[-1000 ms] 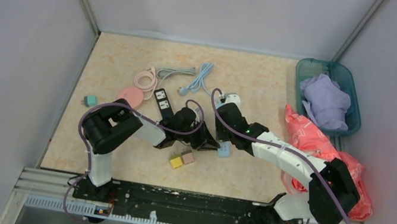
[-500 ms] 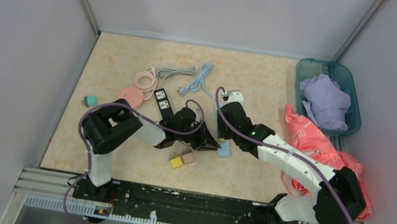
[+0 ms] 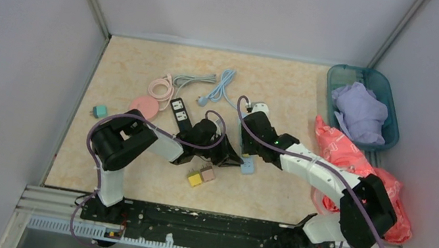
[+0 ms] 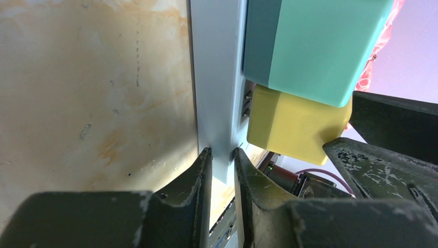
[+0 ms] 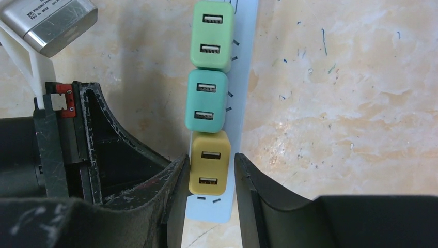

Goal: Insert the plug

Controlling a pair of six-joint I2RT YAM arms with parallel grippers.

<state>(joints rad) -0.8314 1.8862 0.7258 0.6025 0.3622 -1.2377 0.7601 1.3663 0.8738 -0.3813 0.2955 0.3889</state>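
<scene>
A light blue power strip (image 3: 248, 165) lies mid-table and runs up the right wrist view (image 5: 245, 77). It carries a green plug (image 5: 212, 36), a teal plug (image 5: 206, 101) and a yellow plug (image 5: 209, 163) in a row. My left gripper (image 4: 222, 155) is shut on the strip's end edge (image 4: 217, 103). My right gripper (image 5: 210, 157) straddles the yellow plug. Its left finger touches the plug and a small gap shows at its right finger. In the left wrist view the yellow plug (image 4: 294, 124) shows a short length of prong between it and the strip.
A loose yellow plug (image 3: 195, 179) and a pink one (image 3: 207, 174) lie just in front of the strip. A black power strip (image 3: 180, 112), coiled cables (image 3: 161, 87) and a pink disc (image 3: 143, 107) are at the back left. A teal basket (image 3: 393, 118) and a red bag (image 3: 345, 151) are on the right.
The right arm's elbow and forearm swung slightly right and back, while its gripper stayed over the strip. The left arm and the strip have not moved.
</scene>
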